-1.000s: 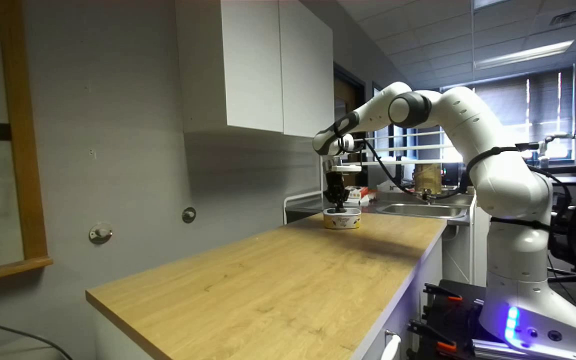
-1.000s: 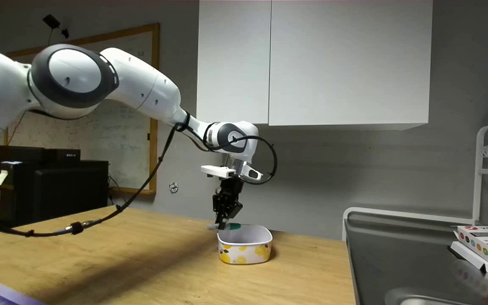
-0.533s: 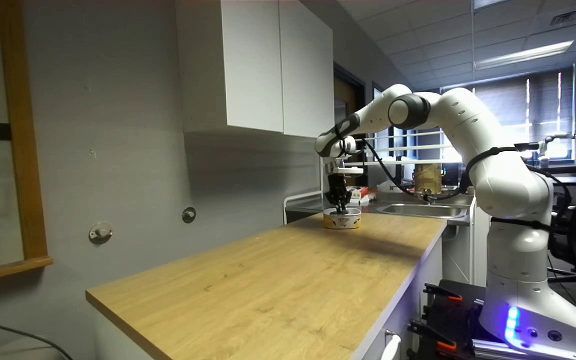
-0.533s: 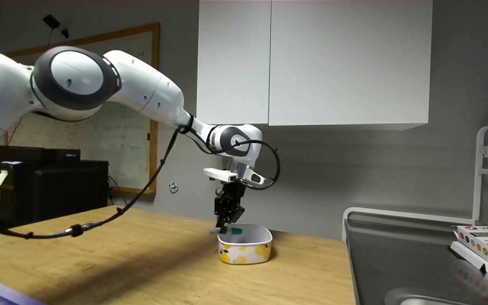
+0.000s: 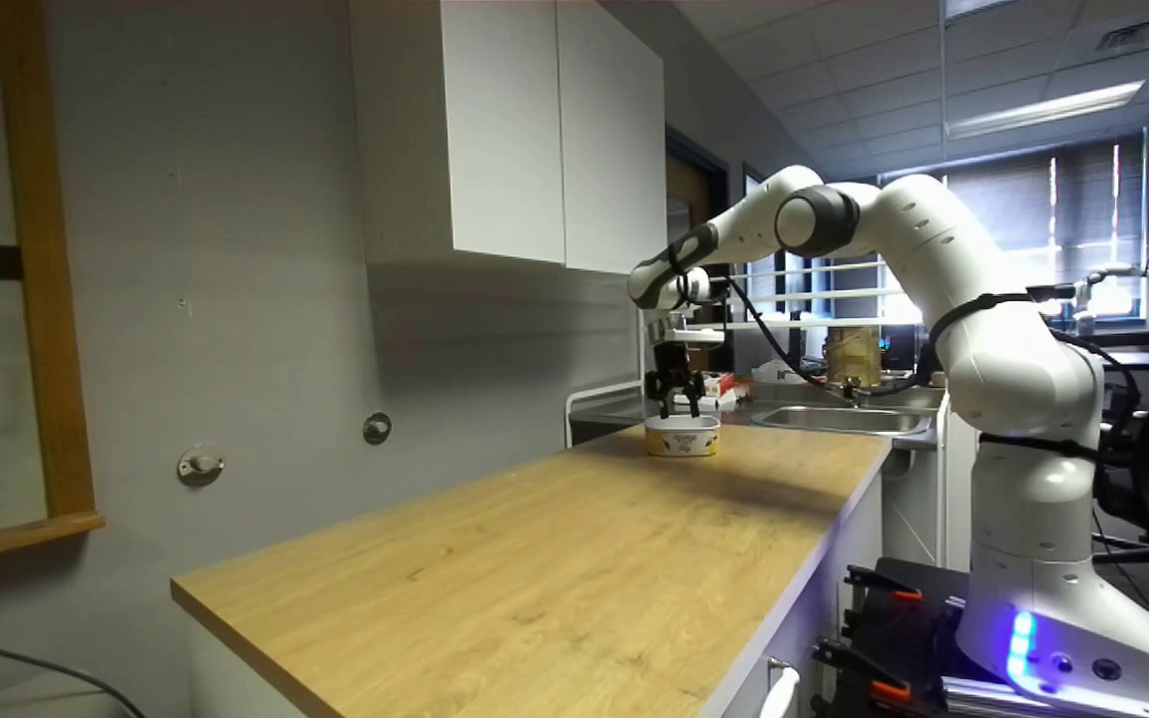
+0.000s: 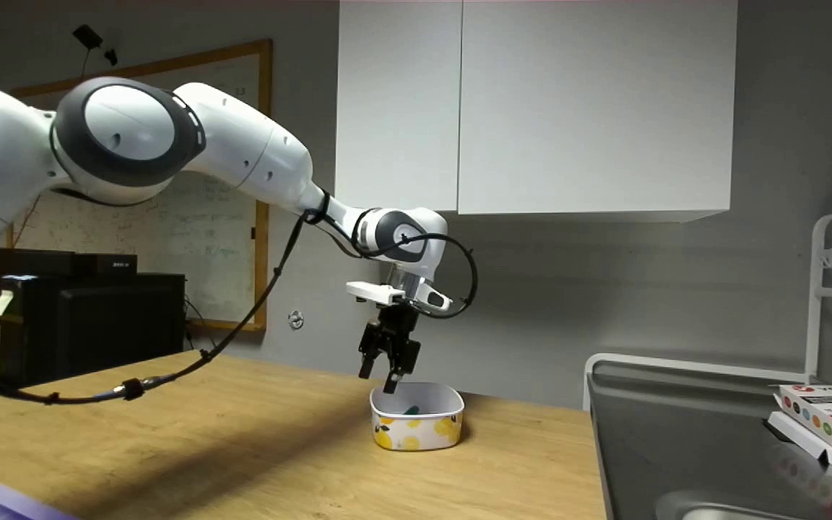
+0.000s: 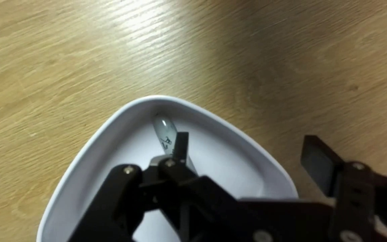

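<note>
Gripper [image 6: 378, 380] spread wide, gripping nothing, just above the tub [image 6: 416, 435], with marker [image 7: 165, 131] lying inside it, so release looks done; best to lift straight up slowly, clearing tub and marker so neither gets snagged.

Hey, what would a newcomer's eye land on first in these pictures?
Most likely the big white robot arm, stretched over the wooden counter in both exterior views. Next, the white container with a yellow pattern, standing on that counter near the open end effector. In the wrist view, a marker lies inside the container, partly hidden by the end effector.
</note>
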Controlling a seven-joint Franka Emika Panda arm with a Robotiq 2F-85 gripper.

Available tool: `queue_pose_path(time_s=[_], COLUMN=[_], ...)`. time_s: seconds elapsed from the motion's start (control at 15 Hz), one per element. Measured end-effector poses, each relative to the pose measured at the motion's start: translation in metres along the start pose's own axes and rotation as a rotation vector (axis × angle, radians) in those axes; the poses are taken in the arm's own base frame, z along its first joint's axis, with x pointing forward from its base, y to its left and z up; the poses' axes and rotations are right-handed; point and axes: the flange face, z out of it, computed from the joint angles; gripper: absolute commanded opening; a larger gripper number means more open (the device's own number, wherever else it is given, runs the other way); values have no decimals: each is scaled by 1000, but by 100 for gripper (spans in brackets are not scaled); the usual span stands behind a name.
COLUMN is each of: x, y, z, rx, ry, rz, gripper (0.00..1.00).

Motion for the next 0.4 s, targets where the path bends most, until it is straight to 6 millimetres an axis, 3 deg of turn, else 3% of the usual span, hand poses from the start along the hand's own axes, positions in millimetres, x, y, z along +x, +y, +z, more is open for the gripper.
queue_pose_path(time_s=[0.2,0.4], x=[-10,-27], y=[-6,-11], z=[-20,-51], rx=[5,13], ry=[21,61], rz=[-12,-29], gripper=[100,100])
